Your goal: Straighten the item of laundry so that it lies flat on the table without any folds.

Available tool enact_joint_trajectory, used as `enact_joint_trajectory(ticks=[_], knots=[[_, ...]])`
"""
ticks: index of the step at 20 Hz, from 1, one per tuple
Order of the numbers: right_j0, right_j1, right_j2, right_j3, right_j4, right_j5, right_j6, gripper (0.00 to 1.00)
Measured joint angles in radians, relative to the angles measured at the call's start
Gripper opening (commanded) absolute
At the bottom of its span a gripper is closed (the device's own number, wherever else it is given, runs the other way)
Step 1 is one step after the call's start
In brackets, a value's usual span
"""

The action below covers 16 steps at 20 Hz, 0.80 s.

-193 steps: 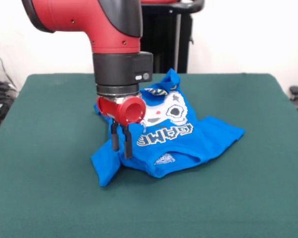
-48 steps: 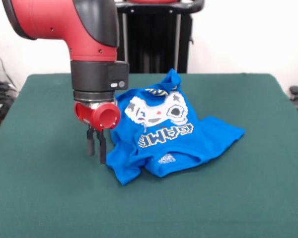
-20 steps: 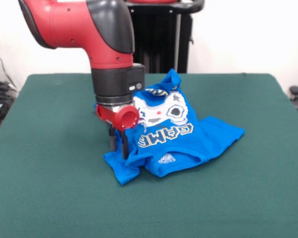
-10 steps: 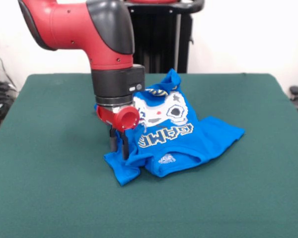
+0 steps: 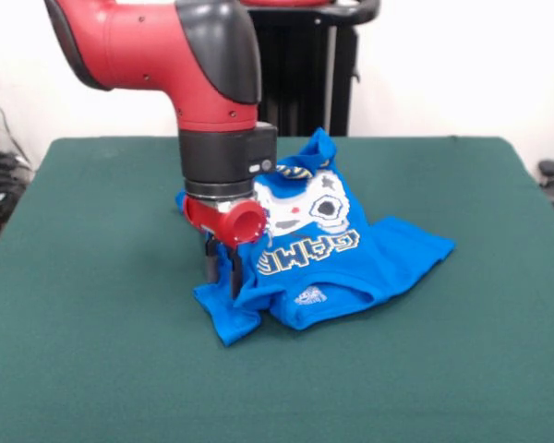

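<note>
Hand (image 5: 222, 273): two black fingers (image 5: 210, 263) hanging below a red cup-shaped fitting on the red and black arm (image 5: 189, 65), which enters from 12 o'clock. The fingers stand close side by side with a narrow gap, tips down at the shirt's 9 o'clock edge. They are open and pinch no cloth; the nearer finger overlaps the blue fabric in this view.

Bench (image 5: 74, 351): large rectangular surface covered in dark green felt-like cloth, filling most of the picture, far larger than the shirt.

Item of laundry (image 5: 332, 268): small bright blue short-sleeved T-shirt, lying a little toward 12 o'clock of the bench's middle. Not flat: the body is bunched and raised, the print side facing the camera.
- Print: white-grey pixel game controller at the upper part, "GAME" lettering below it reading upside down, a small white mark lower still, and a patch of yellow text near the top.
- A peak of cloth stands up at the shirt's 12 o'clock end.
- One flap reaches out toward 3 o'clock and lies low on the bench.
- A folded corner points toward 7 o'clock, just below the hand.
- The neck opening lies at the 6 o'clock edge.

Black upright stand (image 5: 305, 65): behind the bench at 12 o'clock, against a pale wall.
</note>
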Motion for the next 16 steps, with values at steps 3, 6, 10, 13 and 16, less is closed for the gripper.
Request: enact_joint_trajectory(ticks=[3,6,10,13,16], knots=[[0.077,0.003,-0.066,-0.031,0.015,0.008,0.000,1.00],[0.113,0.003,-0.094,-0.048,0.025,0.023,0.000,1.00],[0.166,0.004,-0.139,-0.084,0.045,0.085,0.000,1.00],[0.188,0.004,-0.160,-0.109,0.062,0.140,0.000,1.00],[0.205,0.004,-0.177,-0.138,0.079,0.199,0.000,1.00]])
